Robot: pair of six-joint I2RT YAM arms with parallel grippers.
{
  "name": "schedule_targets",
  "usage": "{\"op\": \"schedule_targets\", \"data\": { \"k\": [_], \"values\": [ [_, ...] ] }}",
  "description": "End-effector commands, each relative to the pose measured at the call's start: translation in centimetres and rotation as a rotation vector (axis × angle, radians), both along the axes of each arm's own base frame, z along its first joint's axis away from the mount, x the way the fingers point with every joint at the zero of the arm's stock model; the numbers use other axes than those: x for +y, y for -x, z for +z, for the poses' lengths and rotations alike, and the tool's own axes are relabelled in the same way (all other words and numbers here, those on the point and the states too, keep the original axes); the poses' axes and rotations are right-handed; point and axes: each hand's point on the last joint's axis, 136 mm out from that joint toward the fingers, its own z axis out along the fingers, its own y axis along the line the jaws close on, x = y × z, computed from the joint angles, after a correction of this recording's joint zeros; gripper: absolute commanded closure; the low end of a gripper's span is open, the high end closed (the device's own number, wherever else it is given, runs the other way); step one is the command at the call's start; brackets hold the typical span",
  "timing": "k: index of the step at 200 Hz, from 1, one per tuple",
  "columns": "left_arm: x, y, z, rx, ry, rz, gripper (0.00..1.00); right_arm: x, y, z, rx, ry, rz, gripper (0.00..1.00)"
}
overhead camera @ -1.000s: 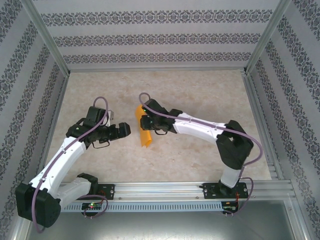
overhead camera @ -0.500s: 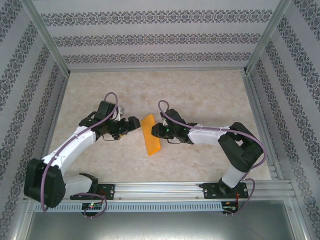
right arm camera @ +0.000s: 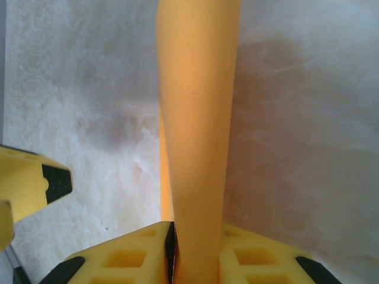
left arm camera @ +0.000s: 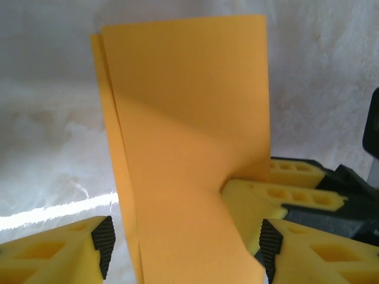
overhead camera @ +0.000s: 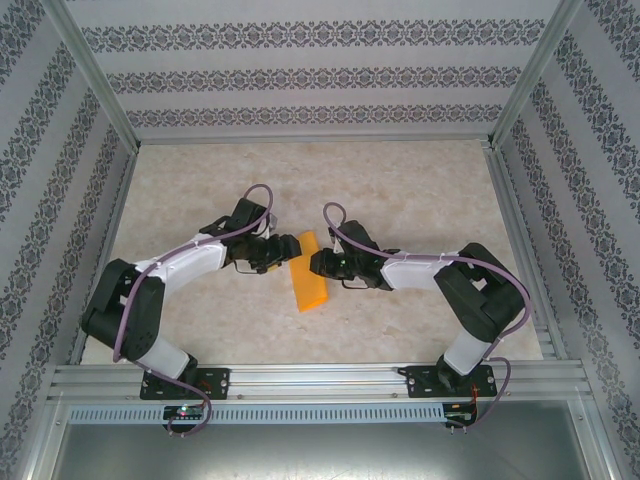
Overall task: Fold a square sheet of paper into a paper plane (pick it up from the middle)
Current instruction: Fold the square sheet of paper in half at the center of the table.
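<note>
Paper (right arm camera: pixel 198 106) edge buried in right end effector (right arm camera: pixel 197 248)

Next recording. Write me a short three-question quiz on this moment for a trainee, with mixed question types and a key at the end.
1. True or false: the right fingers are clamped on the folded orange paper.
2. Multiple choice: the left fingers are (A) pinching the paper, (B) apart, one on each side of the paper, (C) far away from the paper.
3. Fill in: seen from above, the paper is ___ the two arms' fingers.
Key: 1 true; 2 B; 3 between.
</note>
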Motion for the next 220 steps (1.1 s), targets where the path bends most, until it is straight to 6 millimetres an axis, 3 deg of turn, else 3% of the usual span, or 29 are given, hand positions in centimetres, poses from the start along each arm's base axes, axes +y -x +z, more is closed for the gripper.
{"op": "schedule_targets", "data": {
  "k": [1,63,119,220],
  "values": [
    [-1.4,-1.4,0.7,-0.046,0.022,-0.007,0.33,-0.7,0.0,-1.2,-0.003,0.020,0.008,0.75],
    [-1.9,-2.0,-1.2,-0.021,-0.003,0.000,0.47,-1.1,-0.1,-2.2,-0.003,0.068,0.011,0.73],
    [-1.6,-2.0,-2.0,-0.011,-0.027,0.015,0.48,-1.2,0.3,-3.3,-0.005,0.151,0.041,0.71],
    [-2.0,-1.7,-4.0,0.029,-0.035,-0.010,0.54,-0.1,0.7,-2.9,-0.042,0.160,0.094,0.66]
  ]
}}
